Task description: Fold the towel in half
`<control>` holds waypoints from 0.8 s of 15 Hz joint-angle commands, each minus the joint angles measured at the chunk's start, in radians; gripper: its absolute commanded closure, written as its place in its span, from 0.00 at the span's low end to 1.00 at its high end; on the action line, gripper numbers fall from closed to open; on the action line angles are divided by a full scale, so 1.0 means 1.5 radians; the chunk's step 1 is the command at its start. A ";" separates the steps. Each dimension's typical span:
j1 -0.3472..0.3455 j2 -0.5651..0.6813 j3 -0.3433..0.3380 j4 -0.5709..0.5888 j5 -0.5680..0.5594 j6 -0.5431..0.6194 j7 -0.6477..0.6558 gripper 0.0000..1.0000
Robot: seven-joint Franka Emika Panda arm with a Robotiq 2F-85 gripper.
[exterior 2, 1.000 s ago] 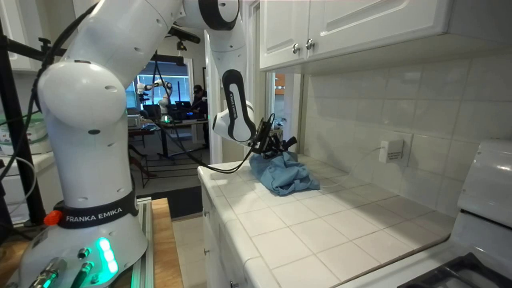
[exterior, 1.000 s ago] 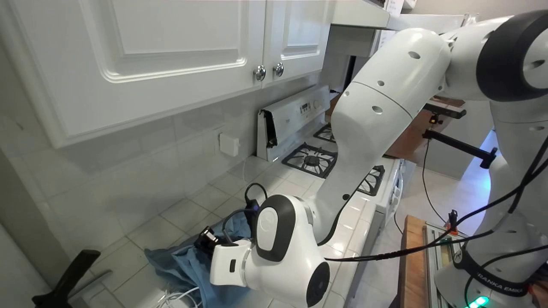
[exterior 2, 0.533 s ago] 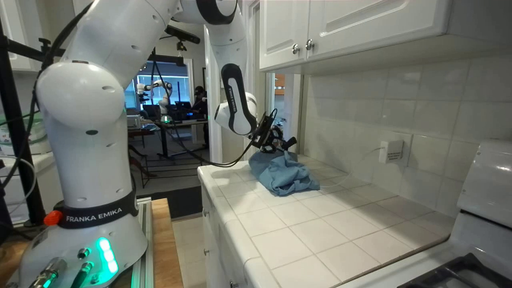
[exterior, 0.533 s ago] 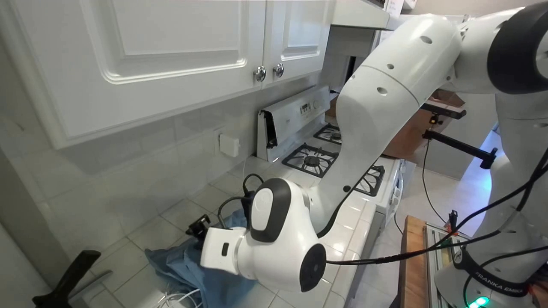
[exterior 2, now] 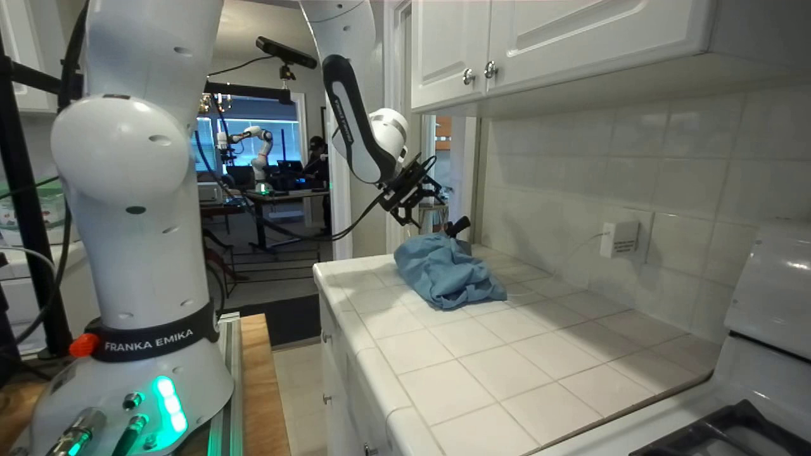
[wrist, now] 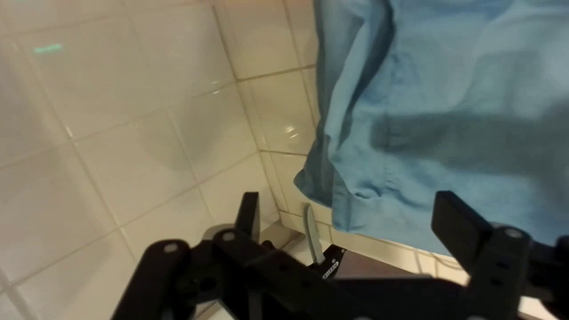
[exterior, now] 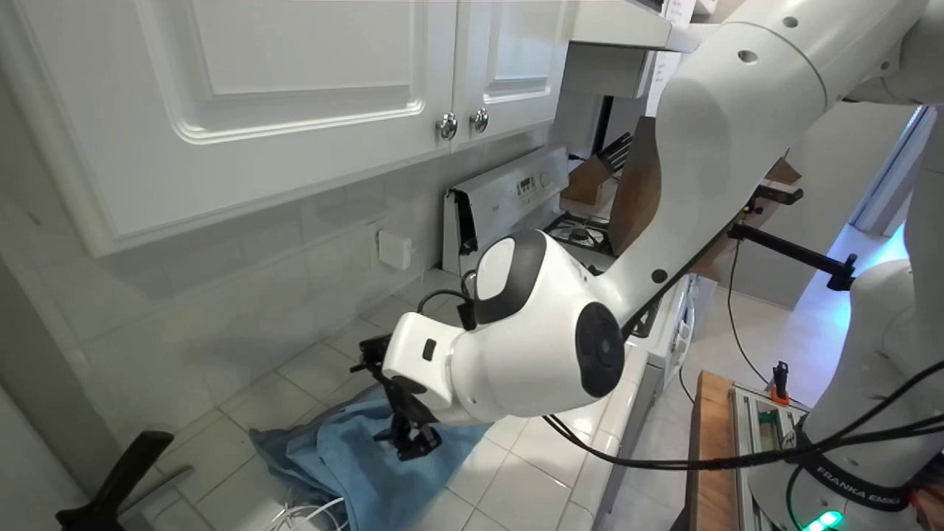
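Note:
The light blue towel (exterior: 376, 479) lies rumpled on the tiled counter. In an exterior view it forms a low mound (exterior 2: 447, 272) with creases and a tucked front corner. My gripper (exterior 2: 426, 208) hangs above the towel, apart from it, tilted with its fingers spread. Seen from the wrist, the gripper (wrist: 349, 206) has wide-apart jaws and nothing between them. There the towel (wrist: 422, 146) fills the upper right, with a fold along its left side and an edge near the counter's border. The right finger (wrist: 460, 226) overlaps the cloth in that view.
A knife with a black handle (exterior: 122, 472) lies beside the towel, and its blade (wrist: 313, 233) shows in the wrist view. White cable (exterior: 313, 510) is bunched at the towel's near side. Wall cabinets (exterior: 310, 51) hang overhead. The stove (exterior 2: 754, 361) adjoins the counter (exterior 2: 469, 373).
The gripper has risen off the towel and tilted, shifting toward the robot's base. Its jaws have spread from shut to wide open. The towel stays on the counter nearly unchanged.

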 commanded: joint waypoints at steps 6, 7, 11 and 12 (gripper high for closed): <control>-0.021 -0.139 0.034 -0.214 0.402 -0.039 -0.128 0.00; -0.033 -0.153 0.050 -0.225 0.453 -0.042 -0.155 0.00; -0.031 -0.228 0.086 -0.247 0.657 -0.052 -0.262 0.00; 0.030 -0.245 0.036 -0.252 0.710 -0.052 -0.292 0.00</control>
